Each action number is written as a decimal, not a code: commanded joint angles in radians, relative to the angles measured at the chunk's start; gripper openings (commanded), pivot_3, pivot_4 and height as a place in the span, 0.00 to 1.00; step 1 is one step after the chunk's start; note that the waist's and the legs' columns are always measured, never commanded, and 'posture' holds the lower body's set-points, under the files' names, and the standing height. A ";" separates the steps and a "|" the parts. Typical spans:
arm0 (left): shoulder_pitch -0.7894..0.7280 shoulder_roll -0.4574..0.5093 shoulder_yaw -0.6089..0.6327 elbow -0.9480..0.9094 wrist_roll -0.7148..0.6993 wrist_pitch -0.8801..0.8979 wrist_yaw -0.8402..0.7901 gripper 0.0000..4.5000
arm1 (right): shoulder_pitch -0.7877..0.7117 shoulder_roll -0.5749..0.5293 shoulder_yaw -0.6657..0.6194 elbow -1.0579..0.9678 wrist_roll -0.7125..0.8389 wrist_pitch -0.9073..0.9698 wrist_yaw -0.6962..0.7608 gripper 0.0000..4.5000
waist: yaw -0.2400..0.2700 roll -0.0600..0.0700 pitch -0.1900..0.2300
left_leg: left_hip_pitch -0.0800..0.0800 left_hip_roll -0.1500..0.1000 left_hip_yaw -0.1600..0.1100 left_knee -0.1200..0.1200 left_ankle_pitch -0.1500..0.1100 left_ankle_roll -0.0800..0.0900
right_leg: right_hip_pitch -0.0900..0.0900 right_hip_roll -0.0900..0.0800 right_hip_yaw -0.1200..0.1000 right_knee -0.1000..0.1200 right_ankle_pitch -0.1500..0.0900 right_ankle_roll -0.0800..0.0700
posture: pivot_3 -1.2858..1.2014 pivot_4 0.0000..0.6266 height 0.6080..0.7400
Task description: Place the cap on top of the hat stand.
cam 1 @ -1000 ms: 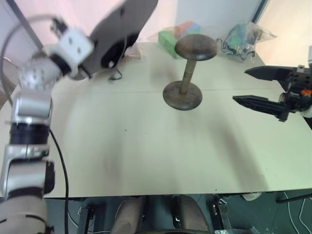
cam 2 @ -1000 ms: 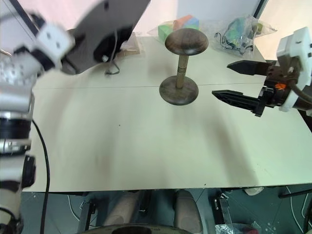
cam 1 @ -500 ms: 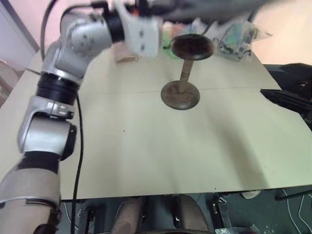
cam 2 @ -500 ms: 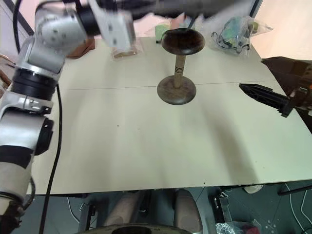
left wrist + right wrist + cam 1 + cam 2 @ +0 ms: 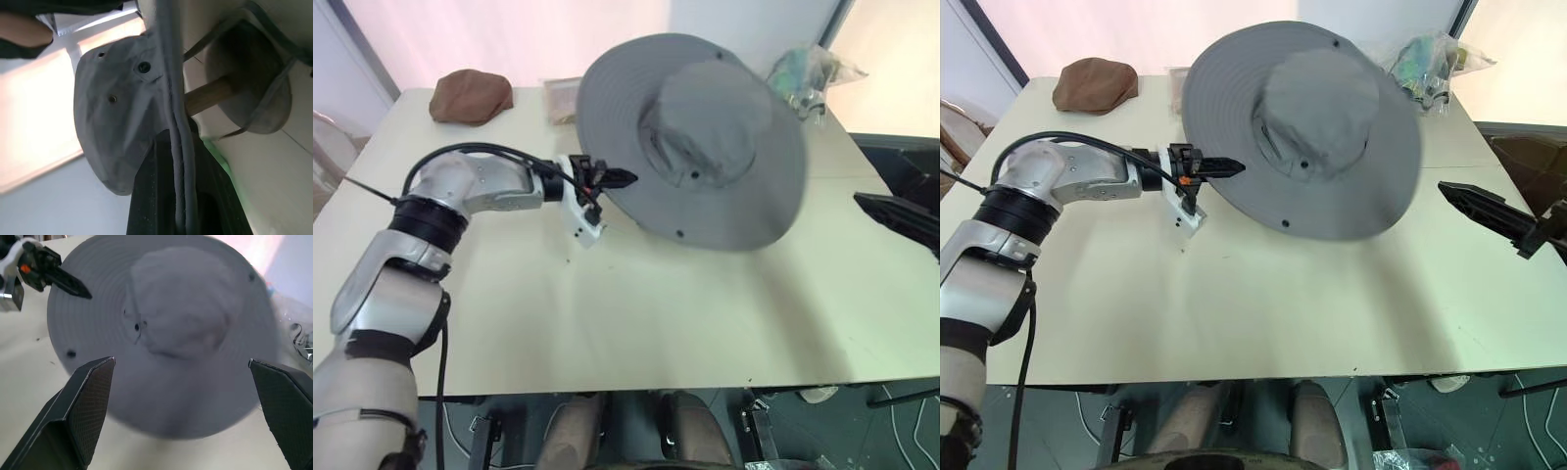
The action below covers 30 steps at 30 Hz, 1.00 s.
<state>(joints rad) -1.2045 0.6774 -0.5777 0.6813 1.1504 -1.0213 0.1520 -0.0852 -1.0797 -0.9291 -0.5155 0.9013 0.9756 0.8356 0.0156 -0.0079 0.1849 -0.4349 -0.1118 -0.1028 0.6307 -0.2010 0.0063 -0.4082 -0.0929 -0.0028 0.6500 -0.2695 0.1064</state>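
The cap (image 5: 1307, 127) is seen over the far middle of the worktop (image 5: 1253, 304), crown up, brim spread wide and tilted. Its brim edge at about 9 o'clock is clamped in the left gripper (image 5: 1224, 168), jaws together on the fabric; the pinch is confirmed in the left wrist view, where the brim edge runs between the black fingers (image 5: 156, 196). The hat stand (image 5: 244, 88) is seen under the cap in that same view: post and round base visible, the base resting on the worktop. The stand's top is hidden inside the crown, so contact cannot be told.

The right gripper (image 5: 183, 372) is held at 3 o'clock of the cap, well apart from it, jaws wide apart and empty. One right finger (image 5: 1489, 211) is seen at the worktop's right edge.

A small brown flat cap (image 5: 1095, 83) is noted at the far left corner, about 10 o'clock of the cap. Plastic-bagged items (image 5: 1430, 64) lie at the far right, about 1 o'clock.
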 commanded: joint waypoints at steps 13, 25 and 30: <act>0.091 -0.068 0.088 0.167 -0.388 0.049 -0.215 0.01 | 0.004 -0.034 -0.021 -0.016 0.017 -0.020 0.001 1.00 | -0.003 0.000 0.000 | 0.000 0.000 0.000 0.000 0.000 0.000 | 0.000 0.000 0.000 0.001 0.000 0.000 | 0.52 0.24 0.96; 0.197 -0.153 0.204 0.016 -0.803 0.197 -0.600 0.01 | -0.008 -0.055 0.014 0.025 -0.001 -0.056 0.023 1.00 | -0.003 0.001 -0.001 | 0.000 0.000 0.000 0.001 0.000 0.000 | 0.000 0.000 0.000 0.001 0.000 0.000 | 0.52 0.24 0.96; 0.235 -0.151 0.223 -0.057 -0.926 0.233 -0.745 0.01 | 0.002 -0.050 0.007 0.025 -0.006 -0.062 0.032 1.00 | -0.003 0.001 -0.001 | 0.000 0.000 0.000 0.001 0.000 0.000 | 0.000 0.000 0.000 0.001 0.000 0.000 | 0.52 0.24 0.96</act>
<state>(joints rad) -0.9554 0.5114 -0.3974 0.6638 0.2745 -0.7958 -0.5656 -0.0802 -1.1179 -0.8993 -0.4865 0.9055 0.9340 0.8634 0.0127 -0.0067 0.1841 -0.4349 -0.1119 -0.1028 0.6322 -0.2010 0.0066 -0.4081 -0.0933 -0.0028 0.6510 -0.2693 0.1064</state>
